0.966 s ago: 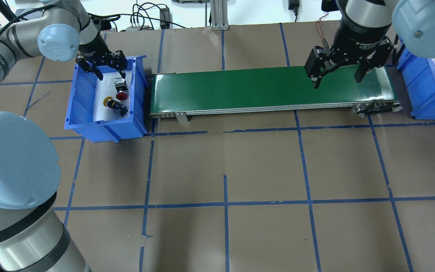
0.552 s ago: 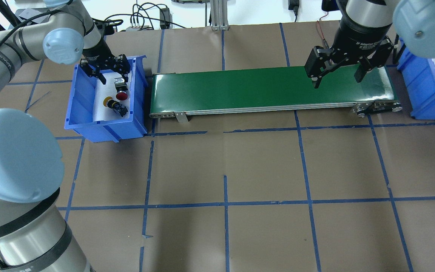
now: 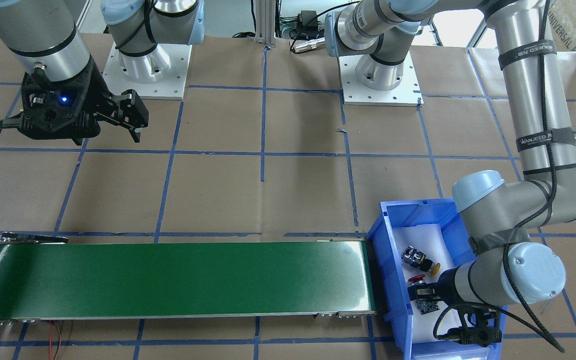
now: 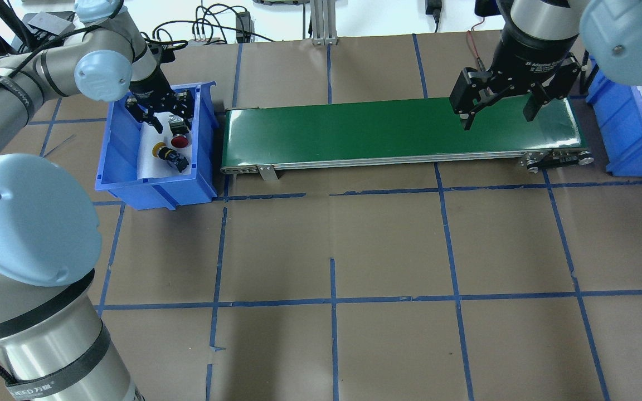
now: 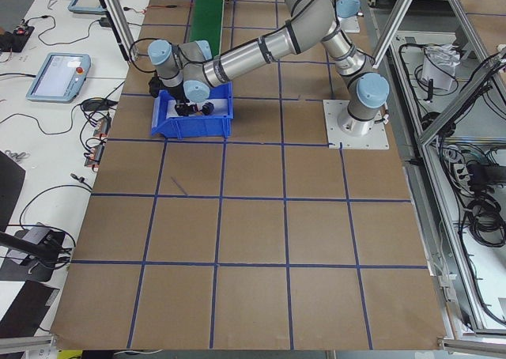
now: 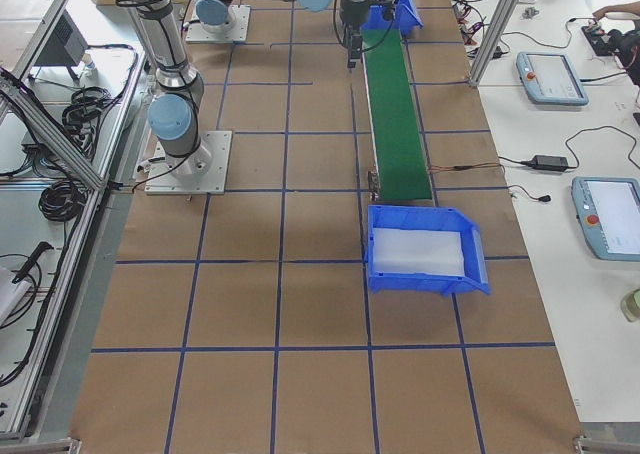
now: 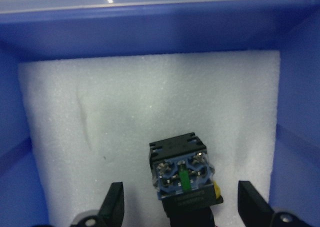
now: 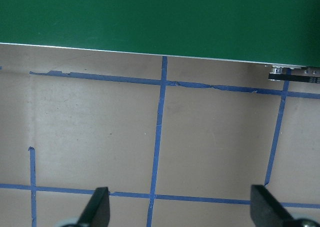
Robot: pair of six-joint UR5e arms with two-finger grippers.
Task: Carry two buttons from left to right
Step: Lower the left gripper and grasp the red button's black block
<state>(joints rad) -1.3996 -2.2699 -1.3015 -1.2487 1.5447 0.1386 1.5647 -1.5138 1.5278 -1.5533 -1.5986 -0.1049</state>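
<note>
Left gripper (image 4: 169, 116) is now lower and deeper in blue bin (image 4: 110, 167). Open fingers stand either side of contact block of red button (image 4: 180, 140) (a second ago they hang over far rim). Left arm (image 4: 53, 75) swings closer to bin.

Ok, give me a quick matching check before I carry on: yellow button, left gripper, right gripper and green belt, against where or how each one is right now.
Things:
1. yellow button
2. left gripper
3. right gripper
4. green belt

States:
A. open, raised near the belt's right end
B. nothing on it
C. open, down inside the blue bin
D. lying on white foam beside the red button

Pairs: 1-D, 2-C, 3-A, 4-B.
</note>
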